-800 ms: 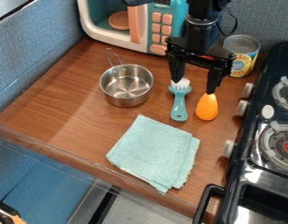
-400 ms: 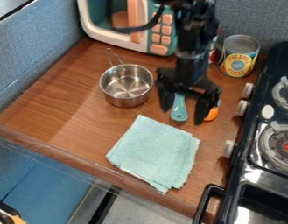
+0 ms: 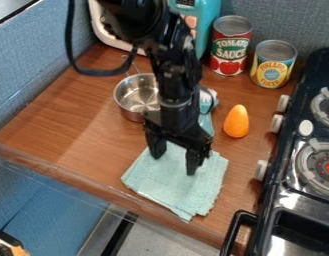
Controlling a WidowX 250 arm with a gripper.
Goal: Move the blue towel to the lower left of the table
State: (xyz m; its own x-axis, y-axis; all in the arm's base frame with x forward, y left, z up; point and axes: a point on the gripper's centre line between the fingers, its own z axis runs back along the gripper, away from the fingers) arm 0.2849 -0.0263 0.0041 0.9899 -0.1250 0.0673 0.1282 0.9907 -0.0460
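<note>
The black gripper (image 3: 173, 166) hangs over the upper half of the blue towel, open, its two fingers spread apart with towel cloth showing between them. Folded into a rough square, the pale blue towel (image 3: 175, 189) lies at the front of the wooden table (image 3: 56, 135), right of its middle. Part of the towel's upper edge is hidden behind the gripper. Whether the fingertips touch the cloth, I cannot tell.
A metal pot (image 3: 134, 96) stands left of the arm. Behind the arm is a blue brush (image 3: 207, 121), partly covered. An orange object (image 3: 237, 121), a red can (image 3: 231, 46) and a yellow can (image 3: 273, 64) are right of it. The stove (image 3: 287, 195) borders the right side.
The gripper has come forward and to the left, from above the brush and orange object to over the towel. Its fingers remain open. The towel has not moved.
</note>
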